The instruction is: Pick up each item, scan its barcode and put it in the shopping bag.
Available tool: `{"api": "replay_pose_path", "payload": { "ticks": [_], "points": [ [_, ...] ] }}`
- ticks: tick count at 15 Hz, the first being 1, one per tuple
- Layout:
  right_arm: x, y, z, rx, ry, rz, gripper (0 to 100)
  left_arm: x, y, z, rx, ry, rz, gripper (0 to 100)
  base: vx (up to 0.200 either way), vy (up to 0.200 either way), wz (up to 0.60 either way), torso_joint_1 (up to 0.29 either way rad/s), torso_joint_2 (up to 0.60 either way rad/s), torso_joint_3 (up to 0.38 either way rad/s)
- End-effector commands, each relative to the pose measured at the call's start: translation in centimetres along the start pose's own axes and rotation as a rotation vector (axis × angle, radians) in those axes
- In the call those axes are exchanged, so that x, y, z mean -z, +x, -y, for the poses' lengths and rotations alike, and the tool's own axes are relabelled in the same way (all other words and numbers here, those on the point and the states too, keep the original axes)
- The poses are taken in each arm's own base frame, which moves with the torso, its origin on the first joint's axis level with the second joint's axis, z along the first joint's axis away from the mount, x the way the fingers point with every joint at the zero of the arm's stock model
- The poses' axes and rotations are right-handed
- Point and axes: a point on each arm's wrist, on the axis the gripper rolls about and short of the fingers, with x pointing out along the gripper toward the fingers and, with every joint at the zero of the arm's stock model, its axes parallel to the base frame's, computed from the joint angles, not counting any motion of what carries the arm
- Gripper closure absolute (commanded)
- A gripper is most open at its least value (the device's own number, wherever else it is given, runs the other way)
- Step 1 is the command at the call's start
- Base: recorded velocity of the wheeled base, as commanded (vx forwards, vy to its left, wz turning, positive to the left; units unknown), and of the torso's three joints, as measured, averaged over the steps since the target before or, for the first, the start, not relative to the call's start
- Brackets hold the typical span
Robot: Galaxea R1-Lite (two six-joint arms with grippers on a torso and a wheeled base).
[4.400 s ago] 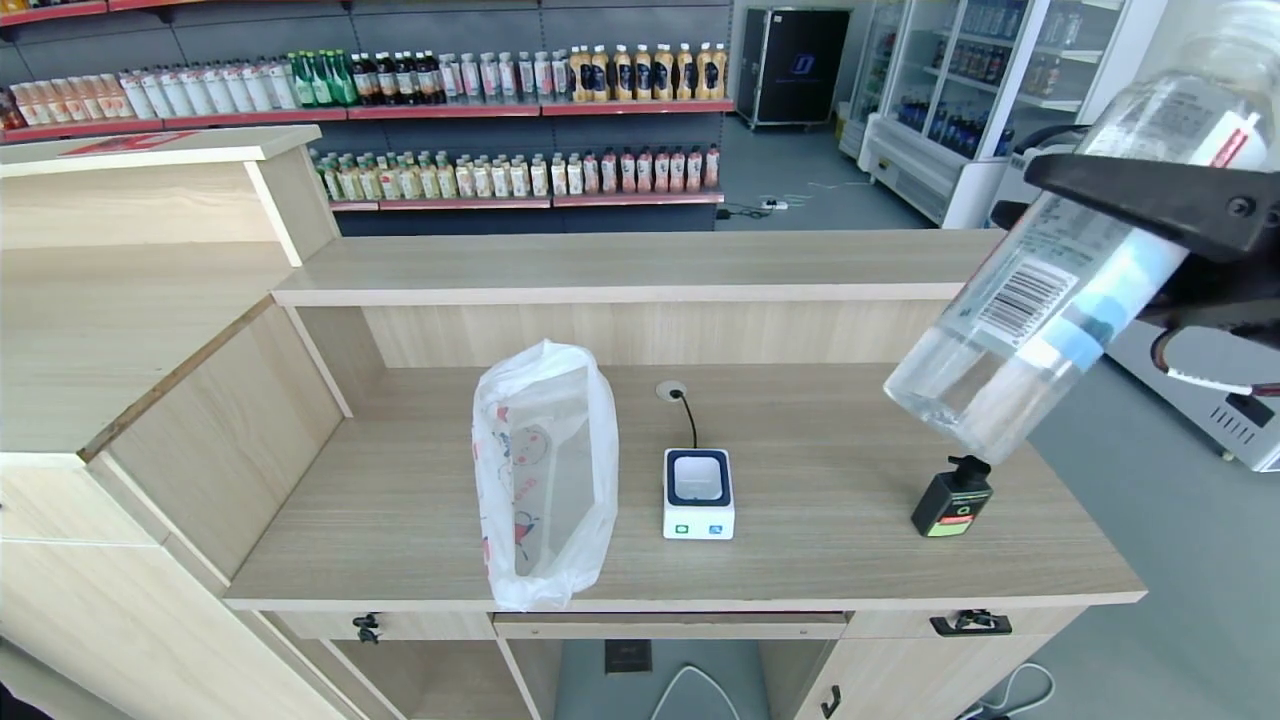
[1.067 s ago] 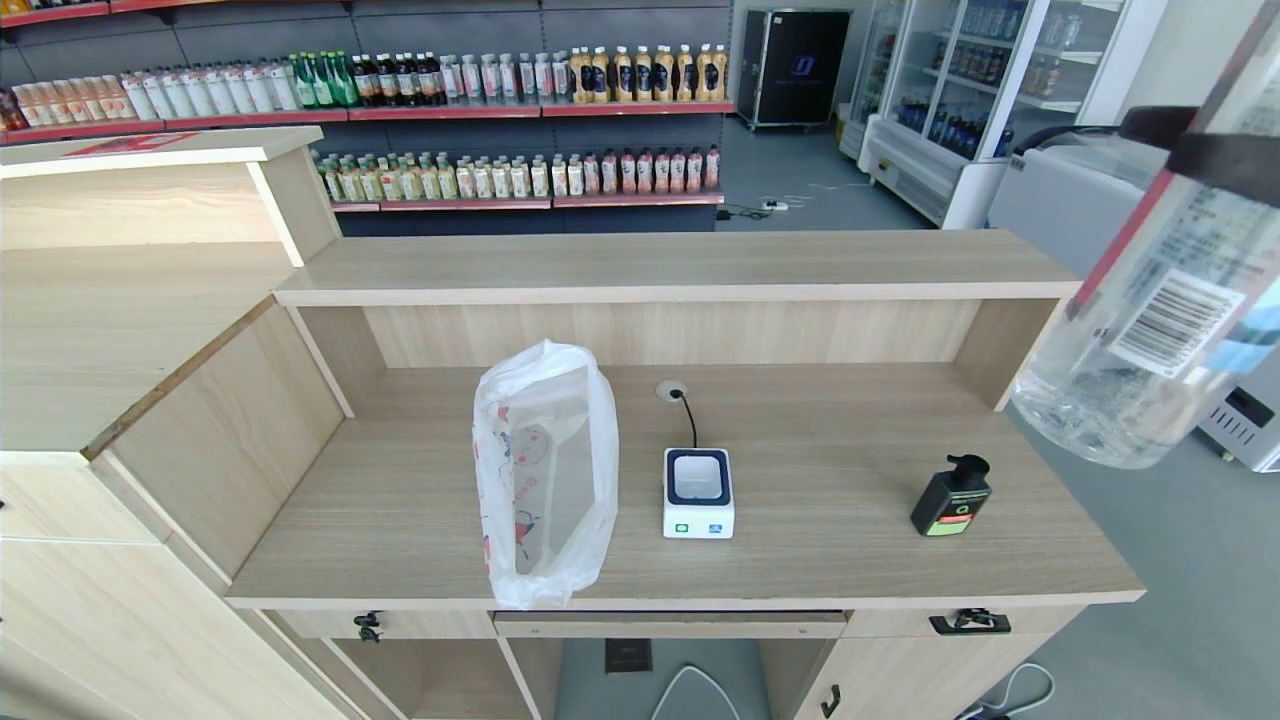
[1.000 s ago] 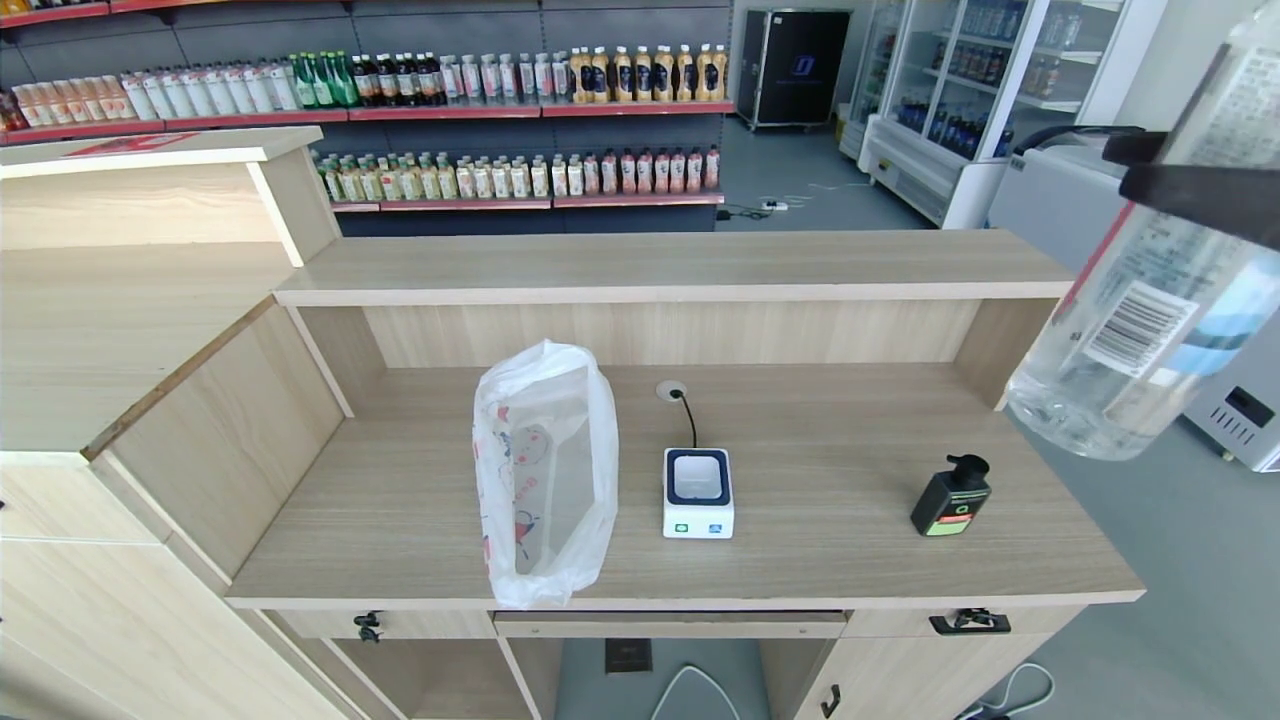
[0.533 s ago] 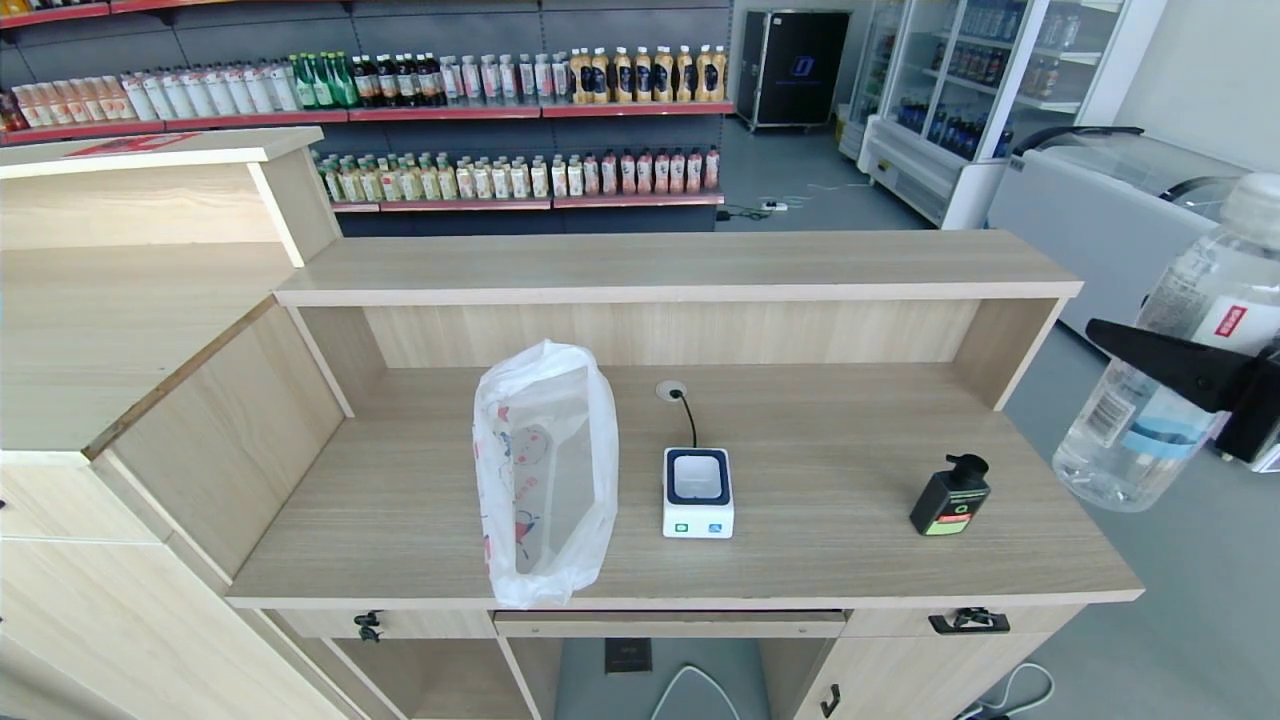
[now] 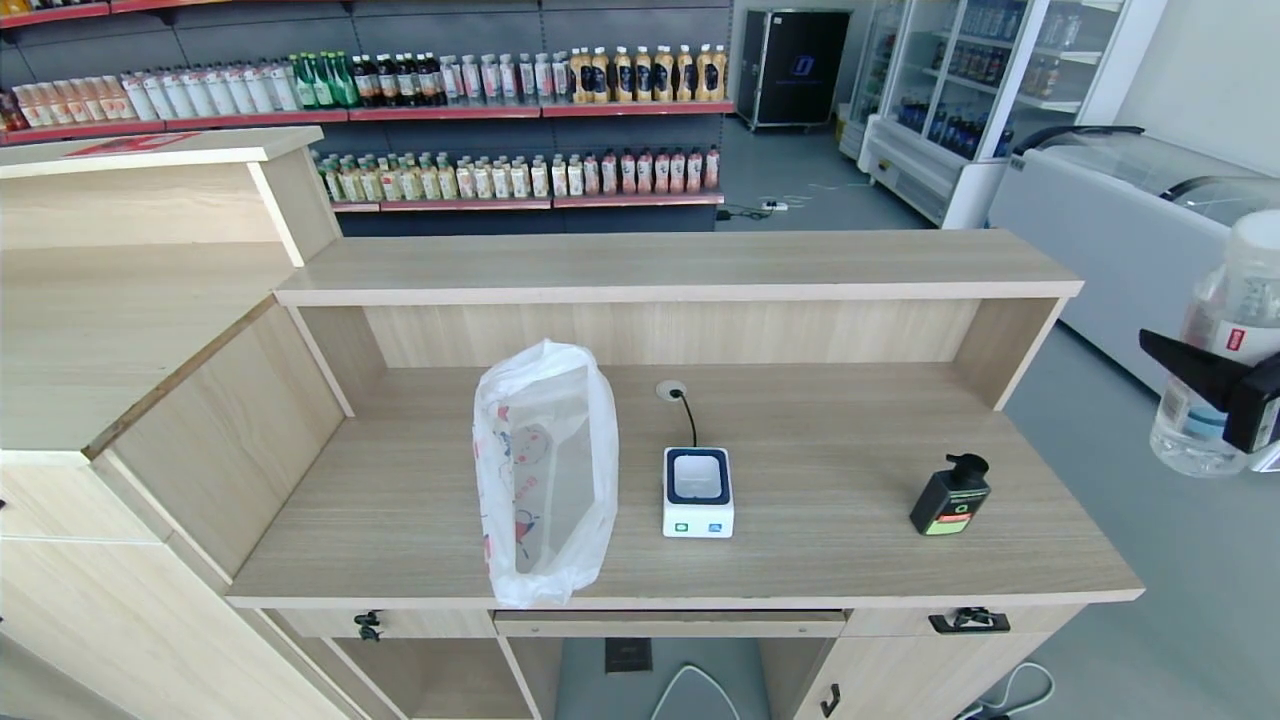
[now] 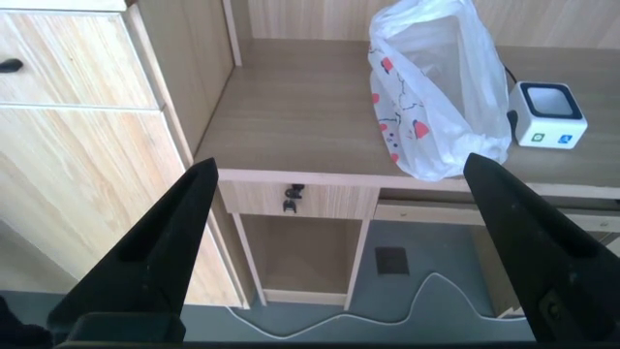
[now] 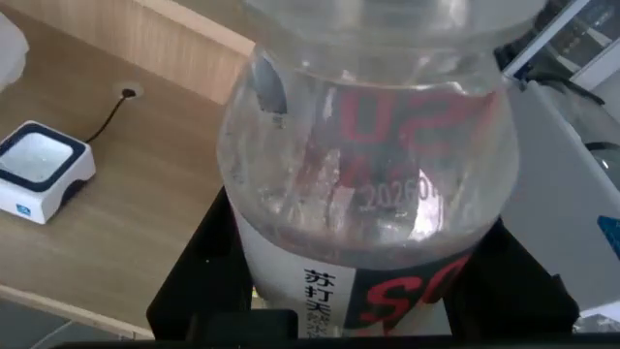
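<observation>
Right now the clear water bottle (image 5: 1215, 350) is in my right gripper (image 5: 1225, 395), whose jaws are clamped across its body around the label. It hangs roughly upright, cap uppermost, out past the right end of the counter (image 5: 820, 560) and well apart from everything standing on it. I judge that a grip around the middle keeps the bottle from swinging and leaves much of the label uncovered. From my right wrist I look down the bottle (image 7: 368, 165) and see red print, but I cannot tell which way the barcode faces.

Next comes the scanner (image 5: 698, 492), a small white box near the middle of the counter with its window facing up and its cable running to a hole behind it. Because of that window, I reckon the bottle must be carried over it and tipped so the code looks down; this bottle's scan is not yet done, I'd say.

Just beside the scanner, on my left, the shopping bag (image 5: 545, 470) stands with its mouth open, probably so the trip from scan to drop is short. 1 dark pump bottle (image 5: 950, 497) waits near the counter's right end.

My left gripper (image 6: 334, 252) is raised well above the counter top, off the counter's left front, jaws wide apart with nothing between them.
</observation>
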Motion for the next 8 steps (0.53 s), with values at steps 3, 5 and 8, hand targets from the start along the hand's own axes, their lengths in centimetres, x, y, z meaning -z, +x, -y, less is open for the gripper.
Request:
{"api": "replay_pose_path", "payload": {
  "ticks": [3,5,8],
  "points": [
    [0.2,1.0,0.3,0.040,-0.038,0.006,100,0.0,0.0,0.0,-0.001,0.000,0.000,0,0.000,0.000,0.60,-0.001,0.00,0.002],
    [0.5,1.4,0.1,0.039,-0.033,-0.008,100,0.0,0.0,0.0,-0.001,0.000,0.000,0,0.000,0.000,0.60,0.005,0.00,-0.002],
    [1.1,2.2,-0.3,0.001,-0.027,-0.015,100,0.0,0.0,0.0,-0.001,0.000,0.000,0,0.000,0.000,0.40,0.003,0.01,0.000]
  ]
}}
